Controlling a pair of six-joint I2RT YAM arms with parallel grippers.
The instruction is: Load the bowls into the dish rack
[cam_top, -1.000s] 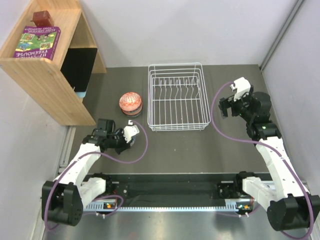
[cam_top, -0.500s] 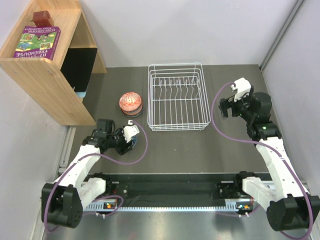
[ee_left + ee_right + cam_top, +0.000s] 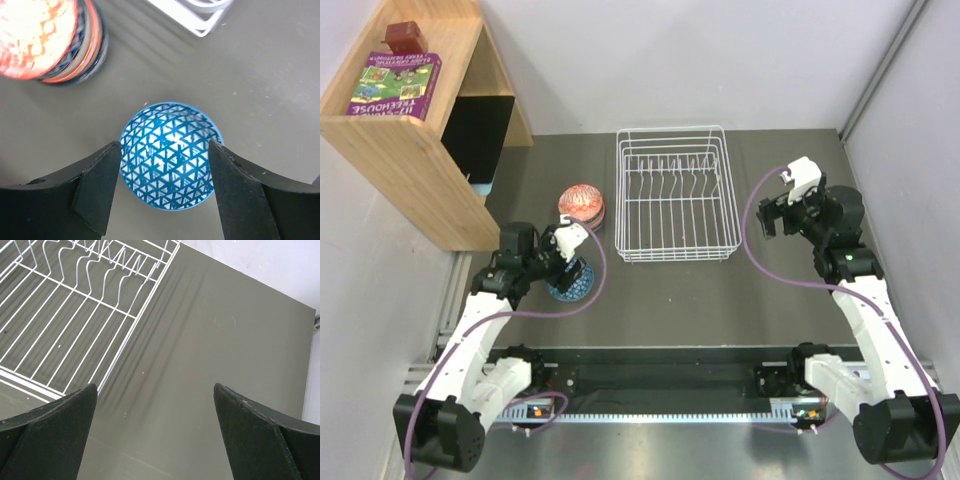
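**One blue-and-white bowl point(image 3: 170, 162) framed by our left gripper point(image 3: 570, 268), outside the dish rack point(image 3: 670, 195)**

We see the blue-and-white bowl standing upright on the table point(image 3: 720, 290), mouth up, with a triangle lattice showing inside. It lies off the dish rack's near-left corner, apart from the wires. In the left wrist view our left gripper is spread wide, with one finger point(image 3: 97, 187) at each side of the bowl's rim. The pads hang above the rim and do not touch it. Nothing is pinched.

A stack of bowls point(image 3: 582, 207) stands just beside the rack's left side, toward its near end, with the red-and-white patterned bowl point(image 3: 35, 35) on top. Beneath it the left wrist view shows blue, pale and orange-red rims nested together. The single bowl rests nearer the arms' bases than the stack, close to it but not touching. Every bowl we can see is outside the rack, whose upright prongs run in a row across its far half.

Our right gripper point(image 3: 770, 215) hangs near the rack's right side, above the table. In the right wrist view its two fingers are far apart and hold nothing, and the rack's right edge shows at the upper left.

A wooden shelf point(image 3: 410, 160) stands well to the left of the rack, with a purple book point(image 3: 395, 85) lying on it.
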